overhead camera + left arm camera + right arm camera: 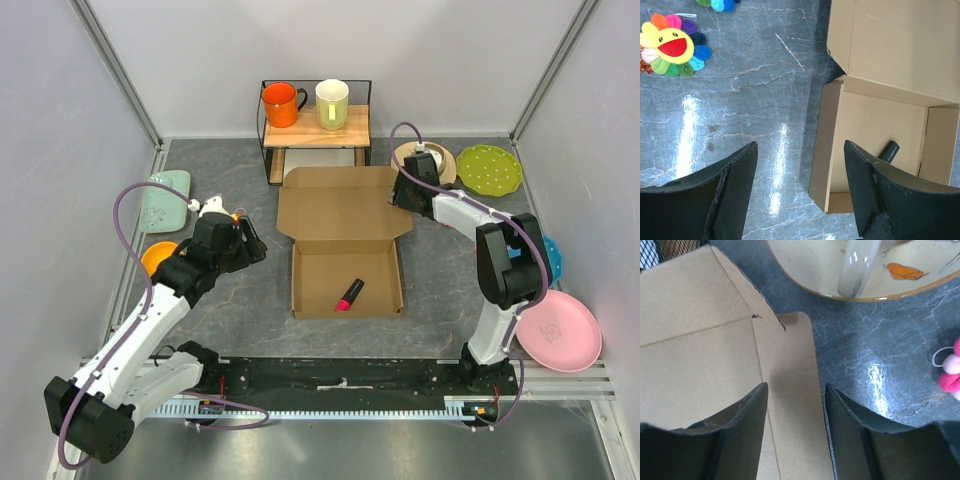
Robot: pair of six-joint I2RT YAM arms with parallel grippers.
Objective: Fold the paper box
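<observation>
Brown cardboard, center tabletop: the paper box point(340, 215) lies open before you, lid flat toward the wire rack point(300, 135), a black marker with a pink end point(349, 294) in its tray. Bare tabletop point(250, 300) borders its left and near edges; on the right, the lid's flap ends near a beige plate point(805, 260). Your left end effector point(800, 150) hovers beside the tray's left wall, jaws wide, arm stretched forward. Your right end effector point(796, 387), elbow high, points down, fingers apart astride the flap's outer edge.

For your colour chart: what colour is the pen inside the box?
The pen is black with a pink end; top external view.
</observation>
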